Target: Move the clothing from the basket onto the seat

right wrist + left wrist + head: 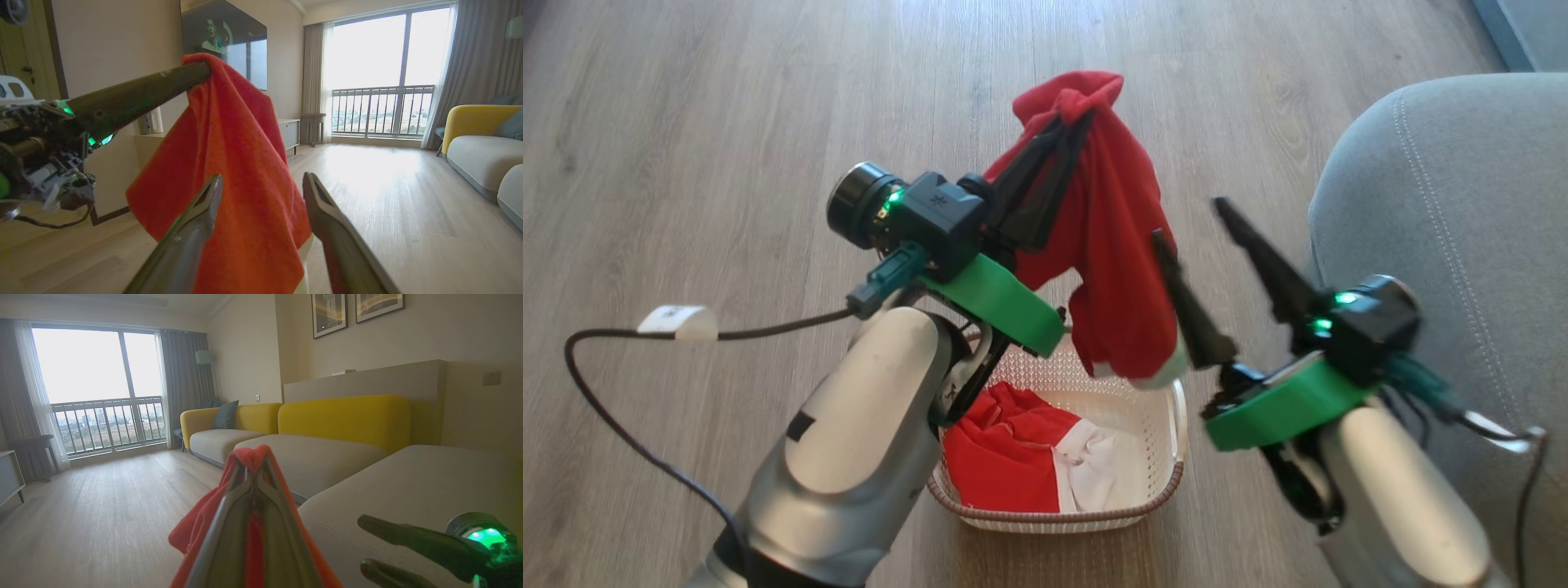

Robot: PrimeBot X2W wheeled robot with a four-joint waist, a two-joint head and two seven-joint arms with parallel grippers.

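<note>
L jaws pinch garment — above basket; R jaws apart.

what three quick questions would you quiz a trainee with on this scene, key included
1. True or false: the left gripper is shut on a red garment that hangs from its fingers.
2. Pick one: the right gripper is A) shut on a basket handle, B) open, close by the hanging garment, C) holding a second garment.
3. Fill in: seen from the robot, the grey seat is on its ____ side, and the basket with more red and white clothing sits on the floor in front.

Key: 1 true; 2 B; 3 right.
</note>
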